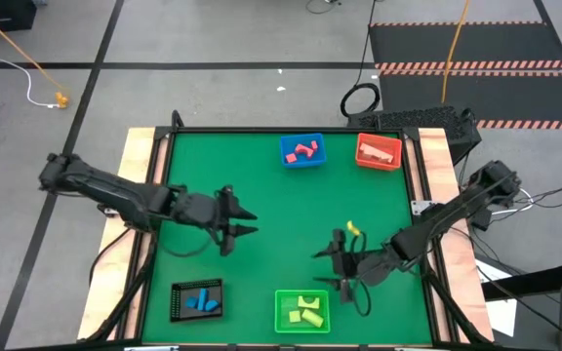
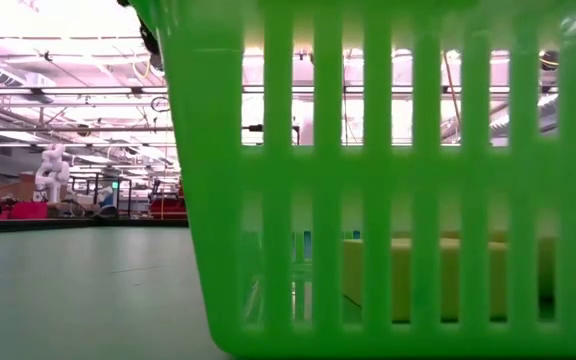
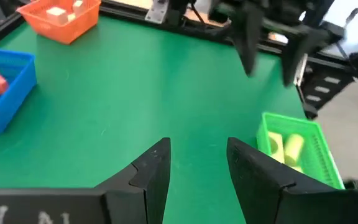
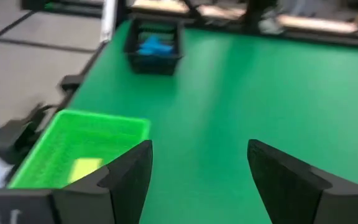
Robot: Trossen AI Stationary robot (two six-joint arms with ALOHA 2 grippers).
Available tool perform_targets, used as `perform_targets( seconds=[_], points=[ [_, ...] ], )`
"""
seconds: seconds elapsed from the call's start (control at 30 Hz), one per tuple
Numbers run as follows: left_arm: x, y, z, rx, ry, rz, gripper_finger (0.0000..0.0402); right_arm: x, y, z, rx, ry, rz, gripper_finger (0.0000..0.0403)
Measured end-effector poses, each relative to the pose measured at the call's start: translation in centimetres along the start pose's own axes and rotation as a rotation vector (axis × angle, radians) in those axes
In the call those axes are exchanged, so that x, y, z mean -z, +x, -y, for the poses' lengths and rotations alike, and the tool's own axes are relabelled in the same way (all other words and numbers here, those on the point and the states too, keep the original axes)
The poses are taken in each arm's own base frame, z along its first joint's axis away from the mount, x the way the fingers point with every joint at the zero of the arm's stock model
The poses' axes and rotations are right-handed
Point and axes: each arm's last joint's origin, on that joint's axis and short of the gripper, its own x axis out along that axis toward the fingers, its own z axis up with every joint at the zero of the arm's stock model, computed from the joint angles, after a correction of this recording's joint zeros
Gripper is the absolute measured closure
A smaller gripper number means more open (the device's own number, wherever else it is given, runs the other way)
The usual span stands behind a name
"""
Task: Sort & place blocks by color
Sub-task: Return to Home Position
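Four trays stand on the green table. The blue tray (image 1: 302, 151) holds red/pink blocks (image 1: 305, 149), the orange tray (image 1: 379, 151) tan blocks (image 1: 381, 153), the black tray (image 1: 197, 300) blue blocks (image 1: 201, 300), and the green tray (image 1: 302, 310) yellow/lime blocks (image 1: 307, 310). My left gripper (image 1: 250, 224) (image 3: 197, 158) hangs open over bare table left of centre. My right gripper (image 1: 322, 269) (image 4: 197, 155) is open above the table, just beyond the green tray. A small yellow piece (image 1: 352, 227) shows beside my right wrist; whether it lies on the table, I cannot tell.
The green tray's slatted wall (image 2: 388, 170) fills the low view, with a yellow block (image 2: 418, 275) inside. Black rails frame the table, with wooden strips (image 1: 144, 156) on both sides. Bare green surface (image 1: 281, 210) lies between the two grippers. Cables run beside the right arm.
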Motion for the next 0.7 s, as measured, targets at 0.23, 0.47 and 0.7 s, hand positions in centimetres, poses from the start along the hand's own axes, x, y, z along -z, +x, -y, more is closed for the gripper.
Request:
perform_targets(
  seconds=[0.23, 0.47, 0.7],
  points=[
    [0.0, -6.7, -1.4, 0.019, -0.053, -0.004, 0.0243, 2.2, -2.1, 2.1, 0.057, 0.066, 0.021, 0.0151],
    [0.1, -12.3, -2.4, 0.073, -0.059, 0.111, 0.0243, 5.4, -3.2, 3.3, 0.021, 0.123, 0.156, 0.0151],
    [0.9, -16.4, -3.7, 0.108, -0.074, 0.210, 0.0243, 7.6, -4.2, 3.8, -0.184, 0.151, 0.311, 0.0151]
  ],
)
